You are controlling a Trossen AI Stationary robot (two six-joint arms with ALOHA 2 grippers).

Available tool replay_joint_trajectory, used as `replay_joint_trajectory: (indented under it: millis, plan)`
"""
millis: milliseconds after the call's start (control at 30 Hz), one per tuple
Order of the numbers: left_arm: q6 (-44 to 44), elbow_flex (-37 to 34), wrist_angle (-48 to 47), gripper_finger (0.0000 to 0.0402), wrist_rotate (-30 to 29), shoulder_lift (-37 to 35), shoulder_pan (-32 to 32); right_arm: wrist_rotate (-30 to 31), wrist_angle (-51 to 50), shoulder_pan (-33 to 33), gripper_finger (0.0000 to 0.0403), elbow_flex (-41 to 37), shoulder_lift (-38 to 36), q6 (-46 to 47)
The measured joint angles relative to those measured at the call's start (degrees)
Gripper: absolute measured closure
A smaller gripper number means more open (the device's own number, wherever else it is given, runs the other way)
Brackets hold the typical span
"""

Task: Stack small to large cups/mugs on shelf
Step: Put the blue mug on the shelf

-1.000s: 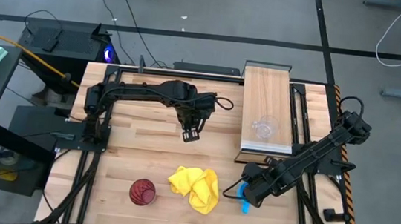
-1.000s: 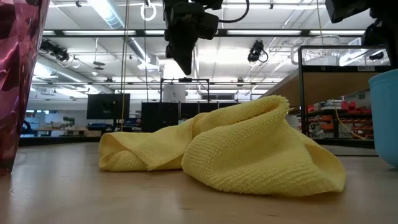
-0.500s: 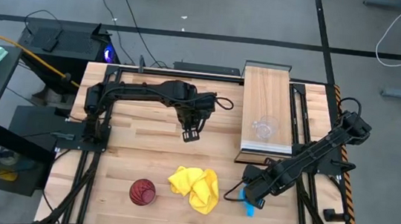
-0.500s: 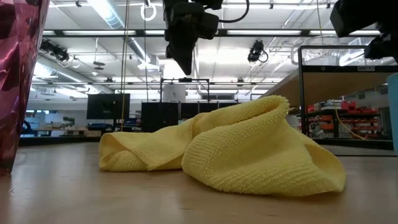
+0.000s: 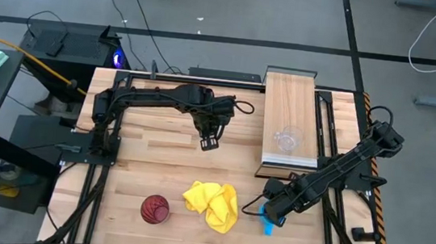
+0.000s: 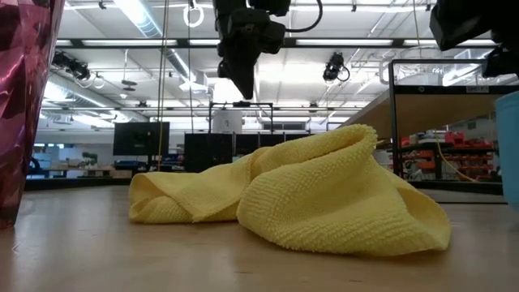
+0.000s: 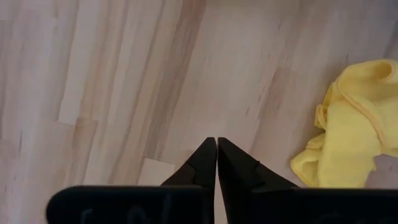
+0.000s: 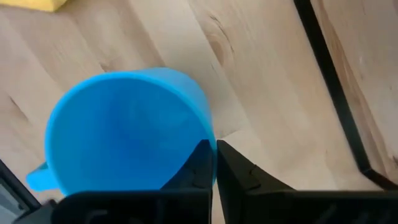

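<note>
The bright blue mug (image 5: 266, 224) is near the table's front right, and my right gripper (image 5: 271, 215) is shut on it; it fills the right wrist view (image 8: 124, 130). The small clear cup (image 5: 288, 139) stands on the light-wood shelf (image 5: 289, 97) at the far right. The dark red ribbed tumbler (image 5: 154, 209) stands on the table at the front left, and it also shows in the low view (image 6: 24, 105). My left gripper (image 5: 208, 143) hangs shut and empty above the table's middle, its fingertips together in the left wrist view (image 7: 216, 146). My right gripper pinches the blue mug's rim (image 8: 210, 144) on the side away from the handle (image 8: 37, 178). One finger (image 8: 199, 163) is inside the mug and one is outside. The fingers come from above, pointing almost straight down. The mug's mouth faces up; I cannot tell whether its base is on the table.
A crumpled yellow cloth (image 5: 212, 204) lies on the table between the tumbler and the mug, and it fills the middle of the low view (image 6: 308, 191). The shelf stands raised on a dark frame (image 5: 260, 169) just beyond the mug.
My left gripper has gone a little toward the table's far edge, still shut. My right gripper has carried the blue mug a little toward the table's right edge and then partly back.
</note>
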Motion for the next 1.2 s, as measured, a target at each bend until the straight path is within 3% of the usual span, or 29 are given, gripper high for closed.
replay_joint_trajectory:
  millis: [300, 667, 933, 1200]
  plan:
    - [1.99, 0.00, 1.12, 0.0390, 0.00, 0.00, 1.47, -0.56, -3.00, 0.03, 0.0399, 6.41, -1.88, 10.36]
    - [4.40, 0.00, 1.37, 0.0375, 0.01, 0.00, 2.75, -1.37, -31.12, 1.68, 0.0400, 29.89, -2.12, 22.04]
    - [4.51, 0.00, 2.88, 0.0390, 0.01, 0.00, 2.82, -1.24, -31.00, 1.68, 0.0400, 33.89, -2.92, 25.36]
    - [4.64, 0.00, 3.25, 0.0380, 0.02, 0.00, 2.79, 4.10, -31.18, 0.86, 0.0400, 36.73, -3.15, 26.68]
